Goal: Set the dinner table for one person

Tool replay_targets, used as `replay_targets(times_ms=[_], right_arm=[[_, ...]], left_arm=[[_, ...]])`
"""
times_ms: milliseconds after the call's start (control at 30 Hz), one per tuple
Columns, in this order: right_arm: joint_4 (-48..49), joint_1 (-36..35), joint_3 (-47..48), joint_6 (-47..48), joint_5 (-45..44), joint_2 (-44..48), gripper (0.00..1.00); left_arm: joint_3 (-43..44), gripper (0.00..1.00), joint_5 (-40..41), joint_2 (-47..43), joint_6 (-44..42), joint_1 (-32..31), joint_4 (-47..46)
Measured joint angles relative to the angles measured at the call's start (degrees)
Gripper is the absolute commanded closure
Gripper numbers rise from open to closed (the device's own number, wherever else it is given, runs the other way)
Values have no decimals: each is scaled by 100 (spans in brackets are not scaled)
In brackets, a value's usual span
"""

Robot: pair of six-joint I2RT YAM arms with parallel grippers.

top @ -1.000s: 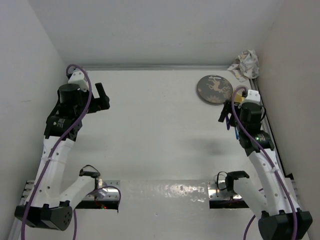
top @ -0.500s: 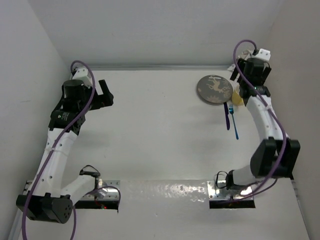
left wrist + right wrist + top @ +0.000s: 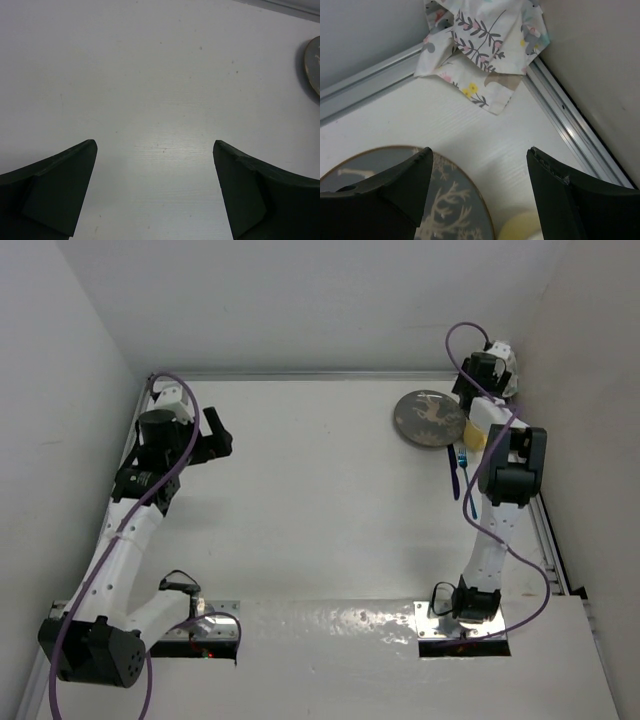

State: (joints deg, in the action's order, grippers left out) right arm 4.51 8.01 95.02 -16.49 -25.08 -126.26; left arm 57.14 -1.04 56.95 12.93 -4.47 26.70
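The dinner table is a wide white top with a metal edge rail. A grey plate with a pale deer and branch pattern lies at its far right. A crumpled floral cloth sits in the far right corner. My right gripper hovers open between plate and cloth, with nothing between its fingers. A yellow cup stands just under it. A purple utensil and a blue one lie nearer on the table. My left gripper hangs open over bare tabletop at the far left.
The side rail and the wall close in right beside the cloth. The right arm stretches along the right edge and hides most of the cloth from above. The plate's edge shows at the right of the left wrist view.
The right arm has swung from beside the utensils out to the far right corner, past the plate, and its jaws have narrowed a little. The left gripper has drifted slightly right.
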Motion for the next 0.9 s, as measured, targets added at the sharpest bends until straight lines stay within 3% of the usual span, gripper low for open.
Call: replay_targets(times_ms=[433,700,900], right_arm=[[748,345,1910,-92,28,-1823,26],[855,457,2448,-262,140,-2476,27],[953,527,2540,-317,264,-2780,41]], left_arm=[[-553,0,-116,-177,284,0,-380],[-564,0,-116,-210,424,0,-411],[-564,0,-118,-210,540,0,-393]])
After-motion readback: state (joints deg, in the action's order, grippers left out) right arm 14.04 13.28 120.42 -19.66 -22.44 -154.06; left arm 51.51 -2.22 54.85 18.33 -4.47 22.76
